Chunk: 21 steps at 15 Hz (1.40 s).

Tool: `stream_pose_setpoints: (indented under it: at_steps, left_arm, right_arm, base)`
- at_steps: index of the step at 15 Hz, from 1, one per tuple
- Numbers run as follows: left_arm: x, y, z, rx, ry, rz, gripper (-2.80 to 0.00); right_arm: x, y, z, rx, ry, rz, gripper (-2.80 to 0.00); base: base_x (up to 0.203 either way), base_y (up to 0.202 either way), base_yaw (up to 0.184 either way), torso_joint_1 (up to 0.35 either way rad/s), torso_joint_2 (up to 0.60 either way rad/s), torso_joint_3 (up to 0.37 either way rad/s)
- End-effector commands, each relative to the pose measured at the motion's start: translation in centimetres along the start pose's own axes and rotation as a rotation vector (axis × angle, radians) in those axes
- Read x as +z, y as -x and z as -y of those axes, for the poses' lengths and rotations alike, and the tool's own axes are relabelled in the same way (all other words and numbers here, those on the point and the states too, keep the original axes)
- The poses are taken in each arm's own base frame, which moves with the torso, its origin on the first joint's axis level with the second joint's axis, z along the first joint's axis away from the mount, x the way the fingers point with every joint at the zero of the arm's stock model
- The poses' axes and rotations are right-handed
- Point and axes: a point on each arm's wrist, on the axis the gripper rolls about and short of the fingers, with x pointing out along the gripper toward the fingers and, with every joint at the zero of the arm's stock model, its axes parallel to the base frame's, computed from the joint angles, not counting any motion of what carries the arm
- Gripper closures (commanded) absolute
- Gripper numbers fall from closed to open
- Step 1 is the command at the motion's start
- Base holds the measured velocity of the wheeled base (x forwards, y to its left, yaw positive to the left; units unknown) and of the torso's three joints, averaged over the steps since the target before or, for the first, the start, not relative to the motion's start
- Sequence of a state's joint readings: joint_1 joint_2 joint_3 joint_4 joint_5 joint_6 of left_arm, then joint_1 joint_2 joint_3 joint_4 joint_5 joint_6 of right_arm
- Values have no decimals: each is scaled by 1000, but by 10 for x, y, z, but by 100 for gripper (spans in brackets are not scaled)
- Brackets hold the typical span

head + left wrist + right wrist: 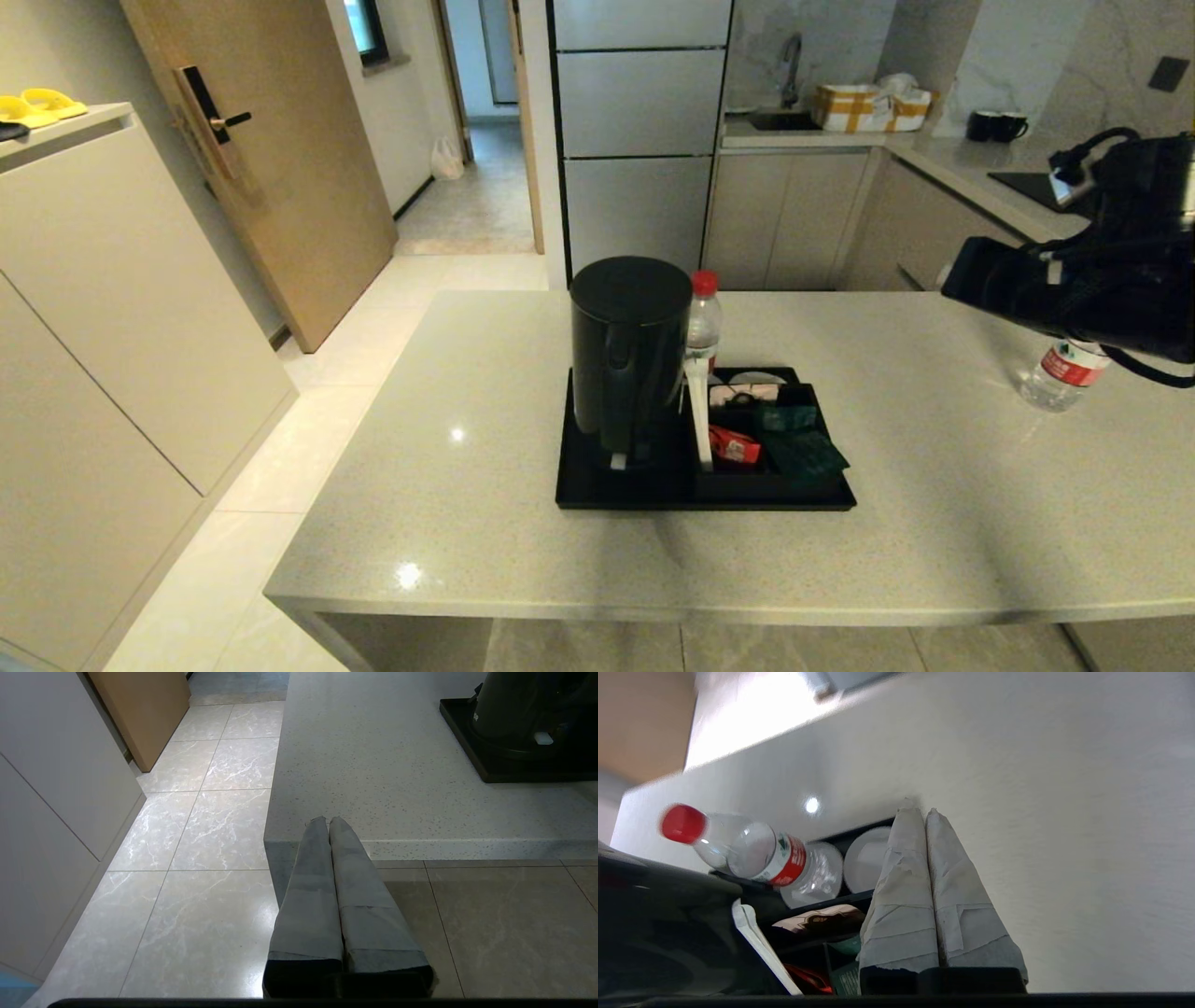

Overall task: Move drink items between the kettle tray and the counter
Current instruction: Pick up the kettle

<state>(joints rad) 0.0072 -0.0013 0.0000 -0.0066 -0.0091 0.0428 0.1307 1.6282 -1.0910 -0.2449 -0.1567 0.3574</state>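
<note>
On counter: one bottle placed; second bottle left on tray; right gripper pressed together, empty; left gripper parked, pressed together.

Place: apt/hotel-suite kitchen.
Showing it: sink w/ tap, black cooktop, mugs sitting on worktop; door w/ keypad lock; kettle tray on counter.

Both grippers closed — left gripper, right gripper

Black right arm, black cables; hand fingers wrapped in pale tape.
</note>
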Motion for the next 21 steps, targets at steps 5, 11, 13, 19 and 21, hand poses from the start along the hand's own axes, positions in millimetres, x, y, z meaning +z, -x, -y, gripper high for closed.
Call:
stream_pose_setpoints:
  at_steps: [5,11,13,19,21]
  left_arm:
    - [0,0,0,0,0,0,0]
    - [0,0,0,0,0,0,0]
    - [0,0,0,0,0,-1,0]
    - [0,0,0,0,0,-2,0]
    - [0,0,0,0,0,0,0]
  right_arm:
    - [40,168,14,-121,48,206,0]
    - [-24,337,72,-378,66,195,0]
    - [-56,373,80,-370,77,229,0]
    - [-149,377,106,-259,174,188,0]
    - [-173,342,113,-233,238,199,0]
  base:
    - [0,0,0,0,0,0]
    - [0,0,0,0,0,0]
    - [0,0,0,0,0,0]
    - [0,0,0,0,0,0]
    - [0,0,0,0,0,0]
